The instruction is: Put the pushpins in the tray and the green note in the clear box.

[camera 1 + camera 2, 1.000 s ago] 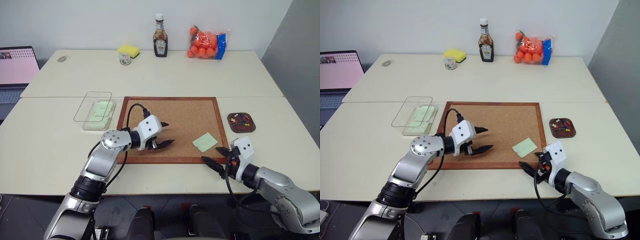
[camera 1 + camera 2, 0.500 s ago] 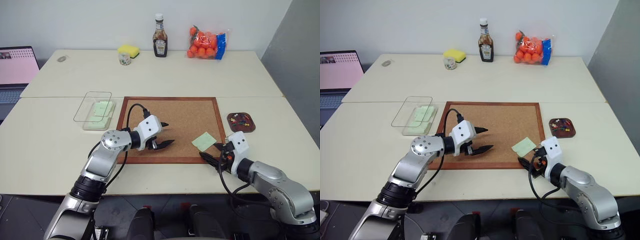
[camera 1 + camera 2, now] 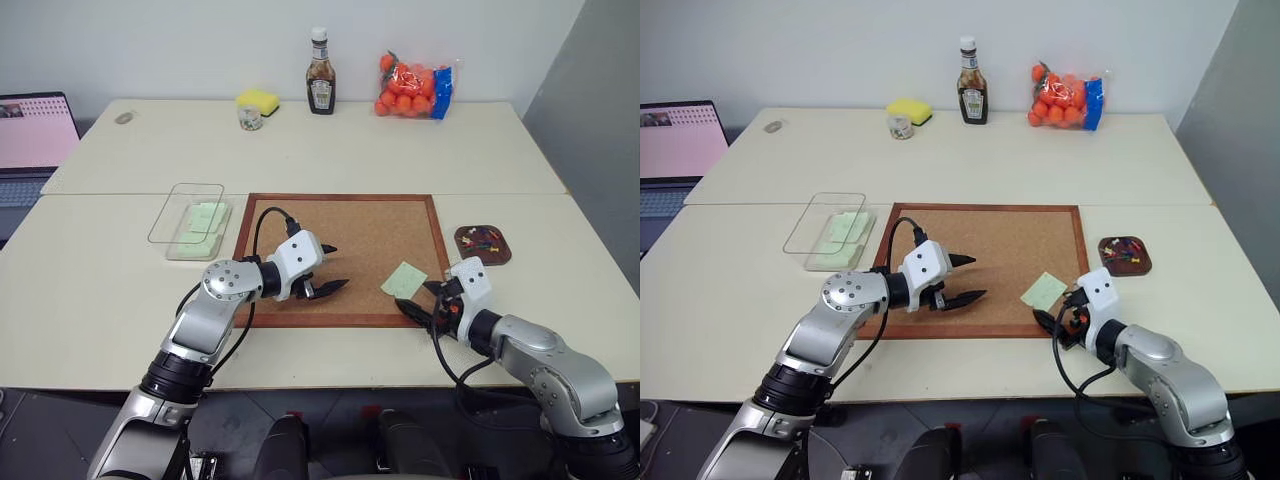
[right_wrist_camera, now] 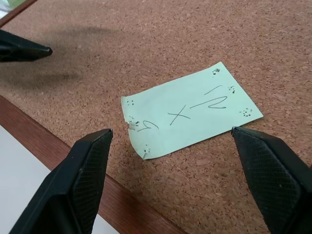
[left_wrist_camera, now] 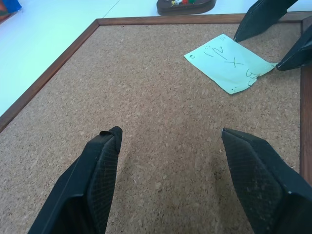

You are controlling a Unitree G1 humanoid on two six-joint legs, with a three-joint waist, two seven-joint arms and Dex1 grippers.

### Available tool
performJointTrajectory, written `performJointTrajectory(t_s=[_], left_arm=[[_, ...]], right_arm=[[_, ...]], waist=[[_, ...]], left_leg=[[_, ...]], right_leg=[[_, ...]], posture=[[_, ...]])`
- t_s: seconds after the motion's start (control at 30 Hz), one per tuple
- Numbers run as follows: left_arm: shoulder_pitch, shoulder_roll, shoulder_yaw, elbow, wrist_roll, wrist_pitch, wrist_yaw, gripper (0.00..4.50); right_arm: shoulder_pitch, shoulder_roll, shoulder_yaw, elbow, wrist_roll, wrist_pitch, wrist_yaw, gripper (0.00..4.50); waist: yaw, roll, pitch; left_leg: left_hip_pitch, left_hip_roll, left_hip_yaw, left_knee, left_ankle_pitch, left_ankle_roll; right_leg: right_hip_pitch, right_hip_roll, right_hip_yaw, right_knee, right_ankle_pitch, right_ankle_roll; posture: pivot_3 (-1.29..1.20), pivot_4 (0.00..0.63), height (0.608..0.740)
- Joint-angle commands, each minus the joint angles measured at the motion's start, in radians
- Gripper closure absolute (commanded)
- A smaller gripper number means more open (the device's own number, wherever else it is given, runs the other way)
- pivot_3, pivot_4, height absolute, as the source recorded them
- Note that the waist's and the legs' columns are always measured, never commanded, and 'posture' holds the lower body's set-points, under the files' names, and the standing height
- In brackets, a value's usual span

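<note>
The right gripper (image 4: 173,146) is held open, angled low over the corkboard's (image 3: 350,235) near frame, fingers straddling the green note (image 4: 187,114) lying flat at the board's 4 o'clock corner. The left gripper (image 3: 328,268) is spread wide above bare cork at 8 o'clock. The tray (image 3: 482,244) of pushpins (image 3: 484,238) sits at 3 o'clock off the board, the clear box (image 3: 190,220) at 9 o'clock, on a pale table (image 3: 300,150).

rough, grainy corkboard (image 4: 302,44) in smooth wood frame; thin matt paper green note (image 4: 190,116).
</note>
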Motion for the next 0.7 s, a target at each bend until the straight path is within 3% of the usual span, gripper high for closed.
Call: performJointTrajectory(t_s=[0.03, 0.1, 0.33, 0.7], left_arm=[[-0.004, 0.005, 0.016, -0.019, -0.006, -0.011, 0.007, 1.06], [-0.006, 0.003, 0.014, -0.018, -0.005, -0.01, 0.009, 1.06], [-0.008, 0.009, 0.017, -0.012, -0.004, -0.013, 0.008, 1.06], [-0.02, 0.005, 0.014, -0.002, -0.001, -0.018, 0.009, 1.06]], right_arm=[[0.003, 0.0, -0.017, -0.011, -0.011, 0.018, -0.017, 0.35], [-0.004, 0.005, -0.012, -0.01, -0.022, -0.003, -0.017, 0.35], [0.032, -0.134, 0.117, -0.053, -0.167, -0.199, 0.098, 0.35], [-0.02, -0.112, 0.172, 0.059, -0.276, -0.322, 0.127, 0.35]], waist=[[0.0, 0.0, 0.0], [0.0, 0.0, 0.0], [0.0, 0.0, 0.0], [0.0, -0.001, 0.0]], left_leg=[[0.0, 0.0, 0.0, 0.0, 0.0, 0.0], [0.0, 0.0, 0.0, 0.0, 0.0, 0.0], [0.0, 0.0, 0.0, 0.0, 0.0, 0.0], [0.0, 0.0, 0.0, 0.0, 0.0, 0.0]], right_leg=[[0.0, 0.0, 0.0, 0.0, 0.0, 0.0], [0.0, 0.0, 0.0, 0.0, 0.0, 0.0], [0.0, 0.0, 0.0, -0.001, 0.0, 0.0], [0.0, 0.0, 0.0, -0.001, 0.0, 0.0]], posture=[[0.0, 0.15, 0.74], [0.0, 0.15, 0.74], [0.0, 0.15, 0.74], [0.0, 0.15, 0.74]])
